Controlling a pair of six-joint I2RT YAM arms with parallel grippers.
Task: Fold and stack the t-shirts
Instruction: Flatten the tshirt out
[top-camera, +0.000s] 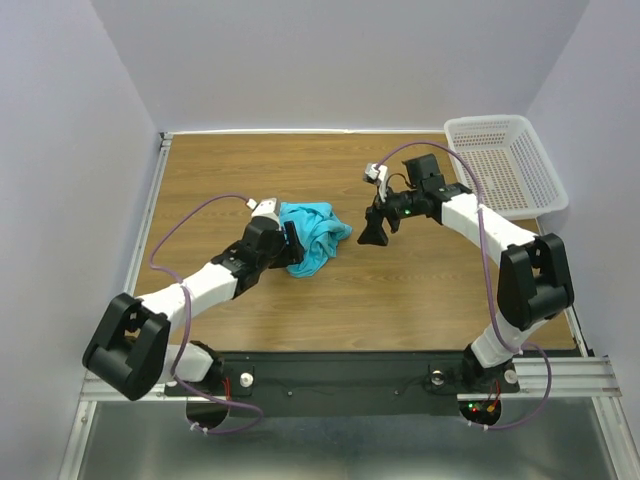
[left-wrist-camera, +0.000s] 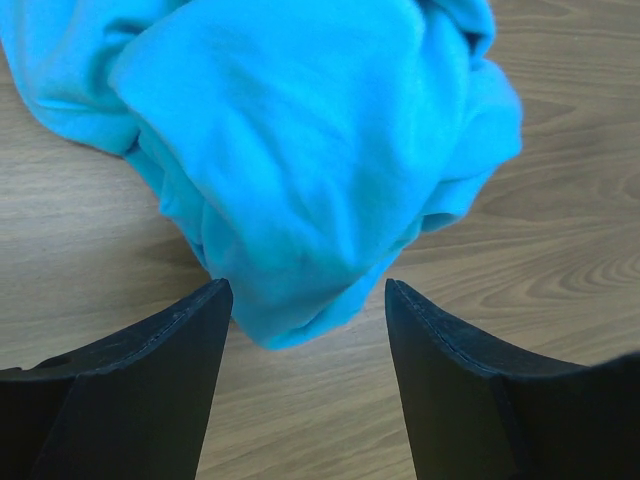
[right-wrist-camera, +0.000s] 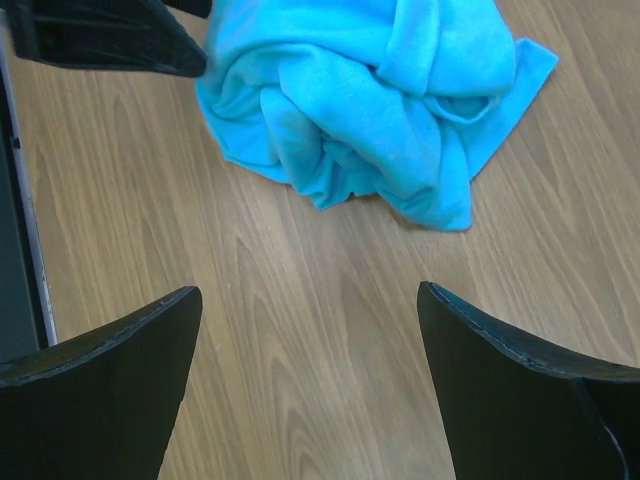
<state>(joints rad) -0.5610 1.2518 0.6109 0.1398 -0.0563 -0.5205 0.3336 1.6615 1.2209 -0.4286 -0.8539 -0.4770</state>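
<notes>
The left wall (top-camera: 60, 150) is plain pale grey. A metal strip (top-camera: 148, 225) runs along the left edge of the table (top-camera: 400, 295), whose top is light brown wood grain. From the near left corner the left arm (top-camera: 200, 285) reaches over the wood toward the middle. The left tool (top-camera: 291, 240) sits low at the left side of the t-shirt (top-camera: 316, 235), with its two dark fingers (left-wrist-camera: 120, 400) standing well apart. In the left wrist view a rounded fold of the cloth lies between the tips and close to both, but it is not clamped.

The t-shirt is one crumpled turquoise heap, unfolded, lying on the table a little left of centre. Just right of it is bare wood, and over that wood hangs the right tool (top-camera: 376, 233), near the cloth but apart from it. Its jaws are spread wide with only wood grain between them.

The pale back wall (top-camera: 330, 60) meets the table's far edge. A white perforated basket (top-camera: 505, 165) stands at the far right corner, beside the right wall (top-camera: 610, 100). Along the near edge a metal rail (top-camera: 560, 375) carries the arm bases.
</notes>
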